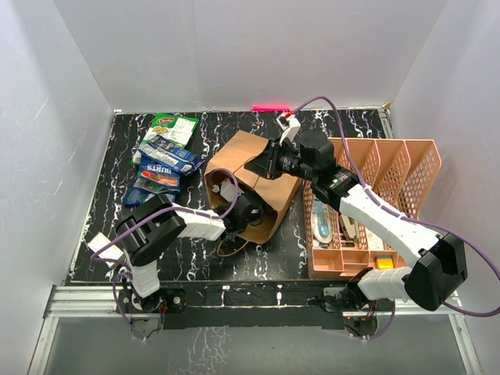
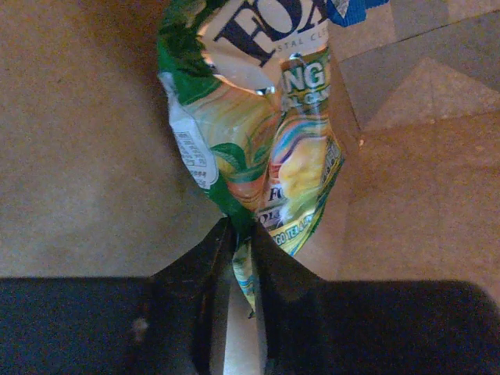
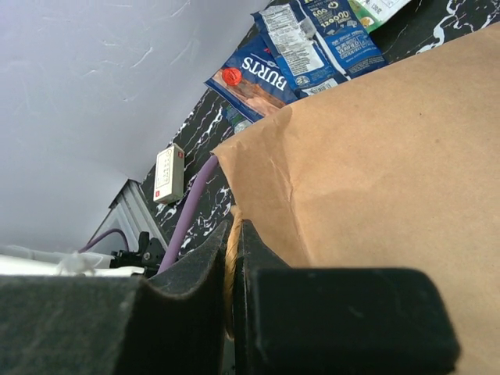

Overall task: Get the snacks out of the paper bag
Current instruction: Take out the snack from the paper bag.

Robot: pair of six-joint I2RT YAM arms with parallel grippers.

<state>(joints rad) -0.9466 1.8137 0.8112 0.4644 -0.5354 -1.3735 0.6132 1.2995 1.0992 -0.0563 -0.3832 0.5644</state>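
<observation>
The brown paper bag point(image 1: 258, 176) lies on its side mid-table, its mouth toward my left arm. My left gripper point(image 2: 242, 244) is inside the bag point(image 2: 78, 156) and is shut on the lower corner of a yellow-green snack packet point(image 2: 266, 148). In the top view that gripper point(image 1: 248, 209) sits at the bag's mouth. My right gripper point(image 3: 233, 250) is shut on the bag's point(image 3: 391, 156) rim with its paper handle, holding it up at the bag's far side point(image 1: 267, 160). A green-white packet point(image 1: 173, 126), a blue packet point(image 1: 168, 155) and the BURTS packet point(image 1: 160, 173) lie at the back left.
A salmon-pink perforated organiser point(image 1: 375, 203) with pale stationery stands at the right. A small white device point(image 1: 100, 244) lies at the front left edge. White walls close in the table on three sides. A purple cable point(image 3: 191, 211) runs beside the bag.
</observation>
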